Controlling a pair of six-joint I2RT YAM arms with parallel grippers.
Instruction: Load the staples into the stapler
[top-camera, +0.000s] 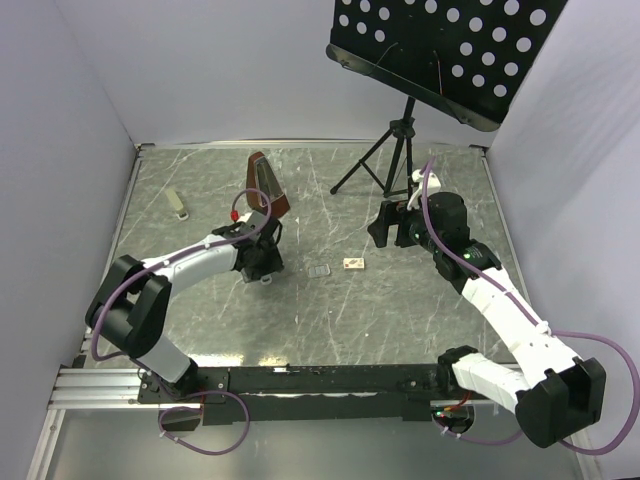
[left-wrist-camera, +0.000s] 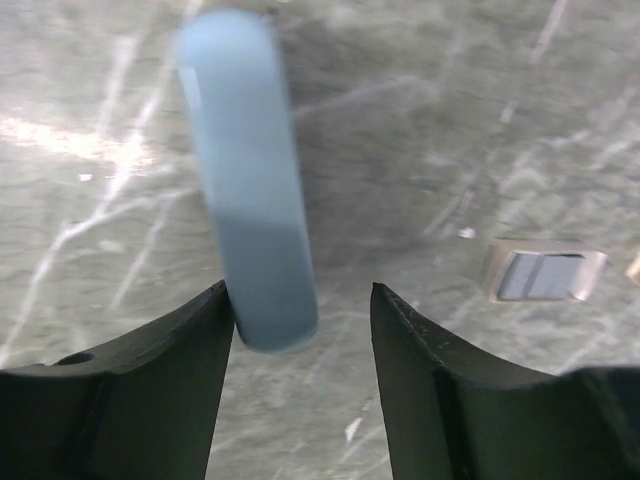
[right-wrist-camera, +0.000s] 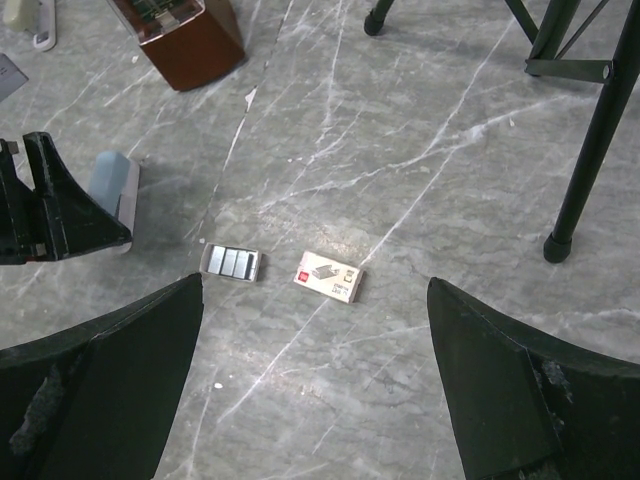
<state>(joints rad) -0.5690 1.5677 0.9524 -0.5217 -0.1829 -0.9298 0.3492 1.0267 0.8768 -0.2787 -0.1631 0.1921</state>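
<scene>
A pale blue stapler (left-wrist-camera: 245, 180) lies on the marble table (top-camera: 400, 310), also visible in the right wrist view (right-wrist-camera: 112, 185). My left gripper (left-wrist-camera: 298, 290) is open around its near end. The stapler sits against the left finger, with a clear gap to the right finger (left-wrist-camera: 420, 380). From above, the left gripper (top-camera: 258, 262) hides the stapler. The staples (right-wrist-camera: 231, 262) are silvery strips in a small open tray (left-wrist-camera: 543, 274), just right of the stapler. The cream box (right-wrist-camera: 329, 277) lies beside the tray. My right gripper (right-wrist-camera: 315, 300) hovers wide open to the right of both, holding nothing.
A brown metronome (top-camera: 266, 185) stands just behind the left gripper. A black music stand's tripod (top-camera: 395, 150) stands at the back, with one leg (right-wrist-camera: 590, 130) close to the right gripper. A small beige object (top-camera: 178, 204) lies at the far left.
</scene>
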